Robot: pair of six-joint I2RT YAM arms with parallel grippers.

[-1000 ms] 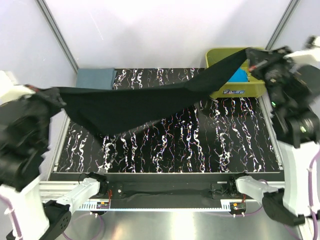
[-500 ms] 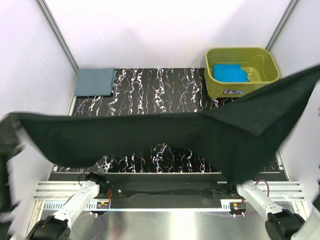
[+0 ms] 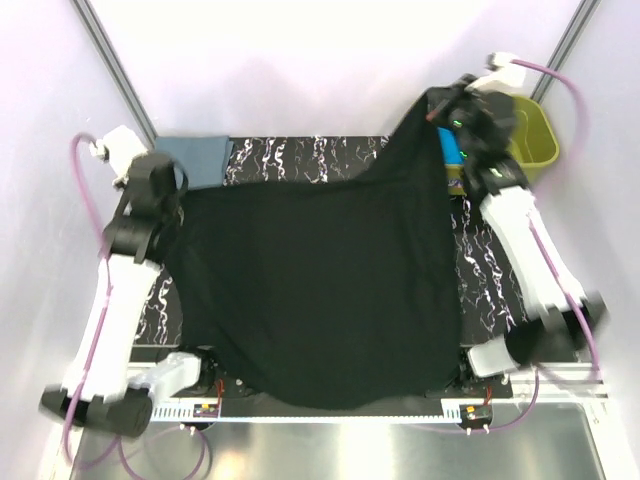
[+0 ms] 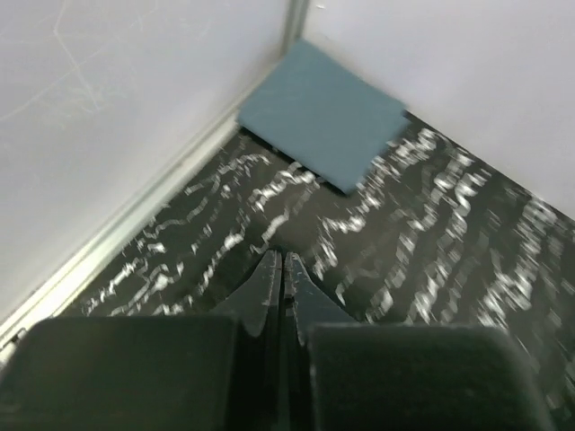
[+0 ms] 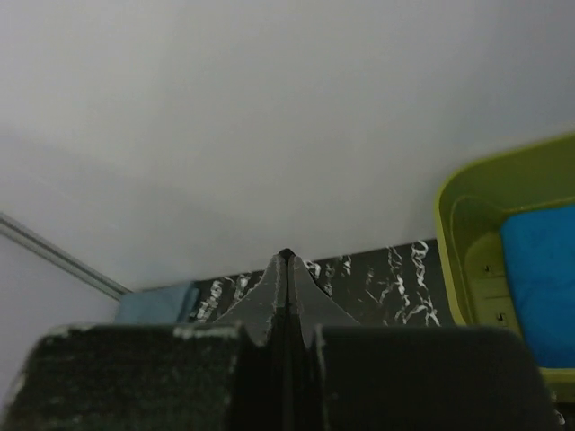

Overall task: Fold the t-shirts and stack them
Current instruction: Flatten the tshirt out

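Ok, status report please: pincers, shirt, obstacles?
Left pincer, right pincer shut on large black cloth t-shirt, spread between them. Folded slate grey-blue t-shirt far-left, olive-green plastic tub far-right.

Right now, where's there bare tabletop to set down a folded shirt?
Bare marbled tabletop shows along the far edge, between the folded grey-blue shirt and the olive tub. A narrower strip runs down the right side, between the black t-shirt and the right arm. The middle is crowded: the black t-shirt hangs spread across it.
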